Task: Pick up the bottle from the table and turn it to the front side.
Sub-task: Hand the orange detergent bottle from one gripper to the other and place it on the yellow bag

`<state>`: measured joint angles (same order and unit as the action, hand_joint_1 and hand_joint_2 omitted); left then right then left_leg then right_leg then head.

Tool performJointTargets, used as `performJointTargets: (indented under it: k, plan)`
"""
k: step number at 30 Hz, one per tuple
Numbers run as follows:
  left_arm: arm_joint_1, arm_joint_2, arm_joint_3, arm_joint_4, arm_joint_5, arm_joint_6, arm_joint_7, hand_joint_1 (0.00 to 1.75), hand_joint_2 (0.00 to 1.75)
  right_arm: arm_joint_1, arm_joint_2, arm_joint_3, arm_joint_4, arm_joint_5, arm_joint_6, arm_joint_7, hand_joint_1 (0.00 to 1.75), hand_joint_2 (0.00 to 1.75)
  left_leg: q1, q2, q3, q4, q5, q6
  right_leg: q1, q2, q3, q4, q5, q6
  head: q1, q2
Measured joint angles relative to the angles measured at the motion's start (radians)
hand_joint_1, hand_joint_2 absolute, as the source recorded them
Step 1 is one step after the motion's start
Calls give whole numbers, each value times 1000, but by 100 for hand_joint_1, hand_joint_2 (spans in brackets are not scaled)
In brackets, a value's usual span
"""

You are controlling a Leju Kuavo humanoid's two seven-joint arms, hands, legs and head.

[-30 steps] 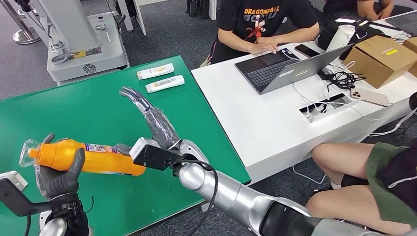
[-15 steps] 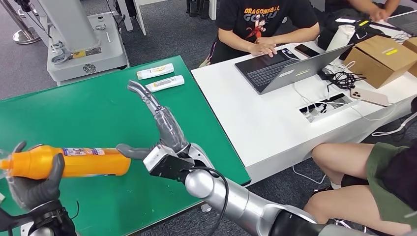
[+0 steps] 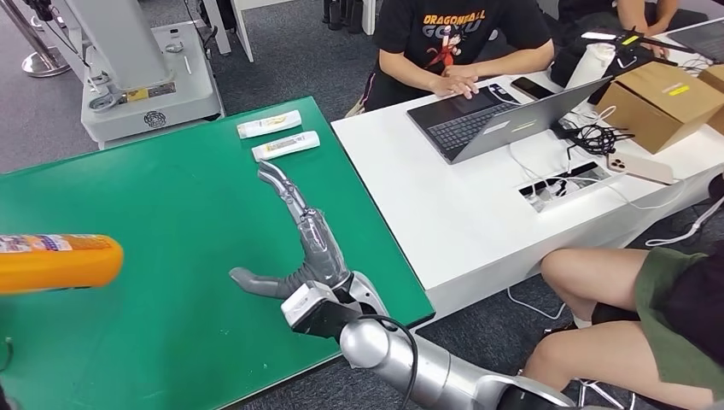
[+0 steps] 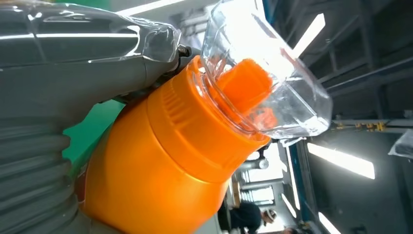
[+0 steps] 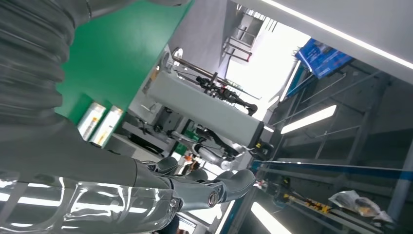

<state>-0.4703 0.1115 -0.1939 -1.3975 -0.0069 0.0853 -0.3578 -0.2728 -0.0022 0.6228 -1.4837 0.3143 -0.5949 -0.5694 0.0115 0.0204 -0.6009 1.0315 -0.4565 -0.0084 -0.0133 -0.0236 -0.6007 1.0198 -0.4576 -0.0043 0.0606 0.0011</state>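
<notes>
Bottle (image 3: 55, 263) lies sideways, lifted above the green table's (image 3: 171, 205) near-left, left hand (image 4: 58, 73) grasping it, I judge for turning, while my right hand (image 3: 299, 235) hovers released, fingers spread.

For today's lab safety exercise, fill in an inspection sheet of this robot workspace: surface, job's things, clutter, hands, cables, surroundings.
Surface: green table, flat.
Job's things: orange bottle lifted off the table, lying sideways, clear cap on.
Clutter: two white tubes at the far edge.
Hands: left hand holds the bottle; right hand over the table, fingers apart, holding nothing.
Cables: black cable on the right arm.
Surroundings: white desk, laptop, seated people.
</notes>
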Motion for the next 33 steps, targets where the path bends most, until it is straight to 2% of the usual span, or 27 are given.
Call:
performJointTargets:
  k: [4,10,14,18,21,23,26,28,33]
  plan:
    - [-98,115,14,47,-125,-28,19,175,175,31,-1,-2,-21,-7,10,4,0,175,0,2,0,0,0,0,0,2,-1,1,0,-1,0,0]
    - [-206,353,15,135,-333,-40,22,175,175,55,-1,-8,-36,-20,36,2,0,175,1,9,0,-1,0,-1,1,9,-4,2,1,-3,0,0]
    - [-230,470,14,165,-403,-45,33,175,175,57,-1,-10,-38,-23,49,2,0,175,1,9,0,-1,0,-1,1,9,-4,2,1,-3,0,0]
    - [-224,566,13,166,-453,-54,56,175,175,57,-1,-10,-38,-24,61,4,0,175,1,9,0,-1,0,-2,1,9,-4,2,1,-3,0,0]
    - [-204,626,13,158,-482,-66,68,175,175,57,-1,-10,-39,-26,66,4,0,175,1,8,-1,-1,0,-2,1,8,-3,2,1,-3,0,0]
    - [-168,682,15,136,-511,-77,73,175,175,57,-1,-10,-39,-32,73,4,0,175,1,11,0,-1,-1,-3,1,11,-3,2,1,-3,0,0]
    - [-69,796,32,71,-560,-106,71,175,175,60,-1,-10,-39,-43,84,6,0,175,1,15,1,-1,-2,-5,1,15,-5,2,1,-4,0,0]
    - [-6,855,57,27,-574,-135,67,175,175,63,-1,-10,-39,-49,90,7,0,175,1,13,1,-1,-2,-5,1,14,-5,2,0,-4,0,0]
    - [69,943,77,-41,-626,-265,64,175,175,66,-1,-11,-39,-60,105,0,0,175,2,9,0,-1,-2,-5,1,9,-4,1,-2,-6,1,0]
